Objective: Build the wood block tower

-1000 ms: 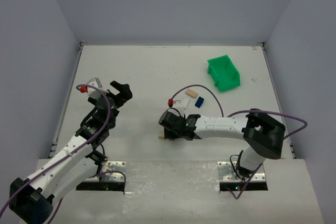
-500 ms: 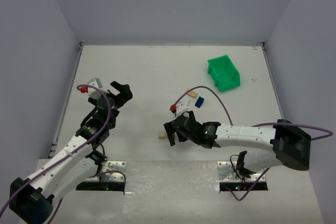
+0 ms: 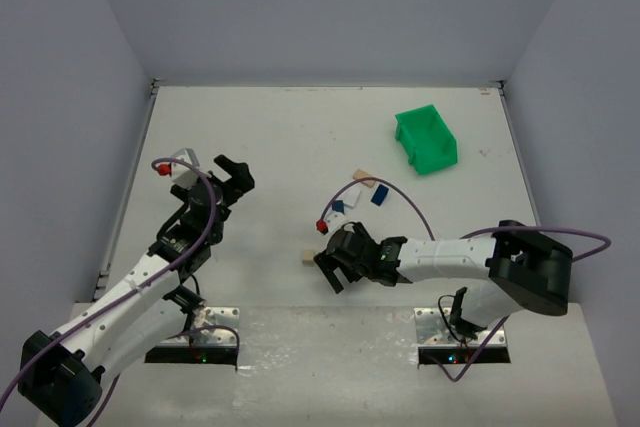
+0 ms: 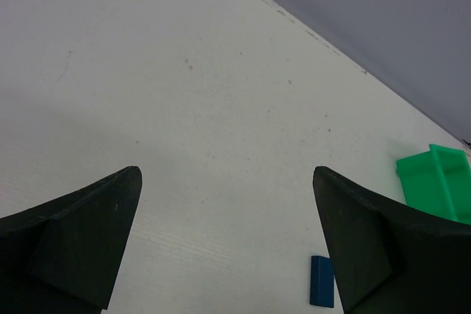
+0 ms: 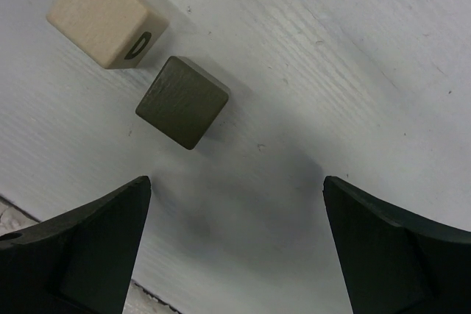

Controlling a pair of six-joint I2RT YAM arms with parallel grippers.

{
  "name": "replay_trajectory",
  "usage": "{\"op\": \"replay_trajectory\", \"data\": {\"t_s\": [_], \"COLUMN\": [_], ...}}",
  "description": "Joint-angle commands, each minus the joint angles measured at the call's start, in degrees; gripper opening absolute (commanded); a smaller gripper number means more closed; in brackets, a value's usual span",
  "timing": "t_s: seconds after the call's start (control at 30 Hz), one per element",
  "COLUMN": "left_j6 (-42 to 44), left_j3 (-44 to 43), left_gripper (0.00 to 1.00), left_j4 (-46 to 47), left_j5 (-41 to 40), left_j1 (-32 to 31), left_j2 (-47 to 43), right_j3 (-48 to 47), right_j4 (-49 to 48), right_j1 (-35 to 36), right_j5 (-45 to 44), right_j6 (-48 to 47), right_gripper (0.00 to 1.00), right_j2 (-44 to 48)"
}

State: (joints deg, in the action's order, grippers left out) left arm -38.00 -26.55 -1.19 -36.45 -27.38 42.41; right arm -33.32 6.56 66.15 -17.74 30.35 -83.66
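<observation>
Wood block tower is still unbuilt: tan cube and dark grey cube lie just beside each other, well down-left of the green bin. Right gripper has drawn back off them, jaws wide and empty; left gripper gapes empty too; stacking remains

Table: white, faintly grained, lightly speckled. Lying directly on it, toward the front middle, we record a tan cube and a dark grey cube. They sit just beside each other, corners close, and the right wrist view shows a narrow gap between them. Farther back we see a pale plank and a dark blue piece, flat and near each other. A green bin stands well apart at back right, open side up.
</observation>
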Motion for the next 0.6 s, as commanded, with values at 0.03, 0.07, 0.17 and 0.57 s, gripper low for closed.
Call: {"op": "replay_trajectory", "data": {"t_s": [0.03,0.07,0.17,0.57], "left_j6": [0.0,0.0,-0.1,-0.1], "left_j3": [-1.0,-0.9,-0.9,-0.7], "left_gripper": [1.0,1.0,1.0,1.0], "left_j4": [1.9,1.9,1.9,1.9], "left_j5": [-0.7,-0.7,-0.8,-0.8], "left_j1": [0.4,0.4,0.4,0.4], "left_j2": [0.1,0.2,0.1,0.2], "right_j3": [-0.3,-0.3,-0.4,-0.9], "right_j4": [-5.2,-5.2,-4.9,-5.6], "right_j1": [0.2,0.2,0.2,0.2], "right_j5": [-1.2,-1.8,-3.8,-7.5], "right_j6": [0.0,0.4,1.5,2.5], "right_gripper": [0.99,0.99,0.99,0.99], "right_j2": [-2.3,-2.6,-3.2,-4.9]}}
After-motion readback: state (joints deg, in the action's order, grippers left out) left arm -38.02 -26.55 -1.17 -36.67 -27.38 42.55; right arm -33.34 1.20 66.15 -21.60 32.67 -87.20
